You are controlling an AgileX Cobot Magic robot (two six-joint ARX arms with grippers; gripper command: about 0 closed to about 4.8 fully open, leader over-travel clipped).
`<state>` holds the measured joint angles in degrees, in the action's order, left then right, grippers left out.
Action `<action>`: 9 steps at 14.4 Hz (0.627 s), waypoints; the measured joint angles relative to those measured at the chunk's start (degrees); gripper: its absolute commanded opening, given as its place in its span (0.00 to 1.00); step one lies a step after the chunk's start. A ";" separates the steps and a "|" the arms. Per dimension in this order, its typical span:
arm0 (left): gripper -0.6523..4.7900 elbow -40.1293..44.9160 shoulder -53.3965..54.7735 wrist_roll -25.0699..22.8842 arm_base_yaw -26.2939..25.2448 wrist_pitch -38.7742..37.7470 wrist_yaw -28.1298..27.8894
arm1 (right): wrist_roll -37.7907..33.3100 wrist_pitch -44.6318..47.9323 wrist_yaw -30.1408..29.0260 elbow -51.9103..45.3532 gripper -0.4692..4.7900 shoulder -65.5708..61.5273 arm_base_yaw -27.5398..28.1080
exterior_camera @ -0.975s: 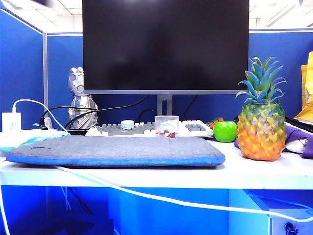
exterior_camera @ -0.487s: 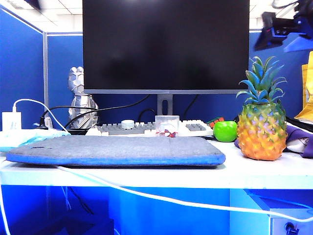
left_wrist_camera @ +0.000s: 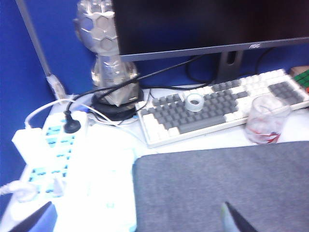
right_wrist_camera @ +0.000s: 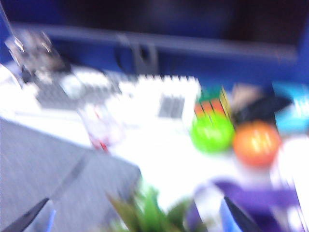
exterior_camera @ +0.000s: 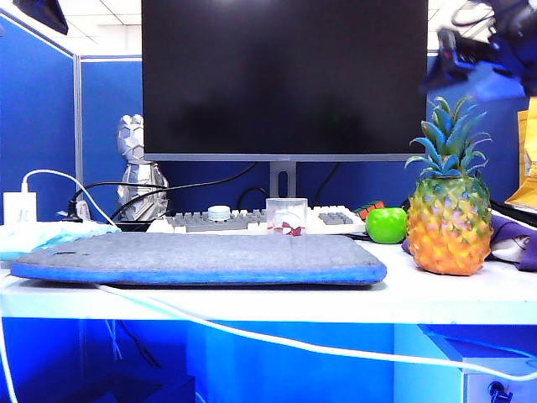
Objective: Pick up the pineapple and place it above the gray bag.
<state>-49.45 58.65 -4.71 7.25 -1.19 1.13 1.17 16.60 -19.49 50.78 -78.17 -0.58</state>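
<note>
White desk [exterior_camera: 252,298], pineapple [exterior_camera: 449,220] upright beneath open, empty right gripper [exterior_camera: 482,71]; left gripper [left_wrist_camera: 137,220] open over gray bag [exterior_camera: 197,258]

Right end effector [exterior_camera: 482,71] motion-blurred, pineapple [right_wrist_camera: 145,210] crown edge-cropped.

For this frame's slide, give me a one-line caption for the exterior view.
Right gripper, open, descends above the pineapple standing right of the gray bag; left gripper at upper left.
</note>
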 measured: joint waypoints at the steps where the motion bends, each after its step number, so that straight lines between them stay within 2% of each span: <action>1: 1.00 0.00 0.20 0.37 0.00 0.07 0.28 | 0.92 -2.89 0.02 0.00 1.00 0.04 -0.07; 4: 1.00 0.00 0.33 2.60 0.00 -0.02 2.62 | 3.06 -7.10 0.04 -0.02 1.00 0.04 -0.42; 9: 1.00 0.00 0.33 4.44 0.00 -0.02 4.90 | 3.69 -7.78 -0.11 0.00 1.00 -4.39 -0.39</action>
<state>-49.45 58.98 -0.27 7.25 -1.21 6.02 4.86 8.82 -19.59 50.78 -82.56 -0.97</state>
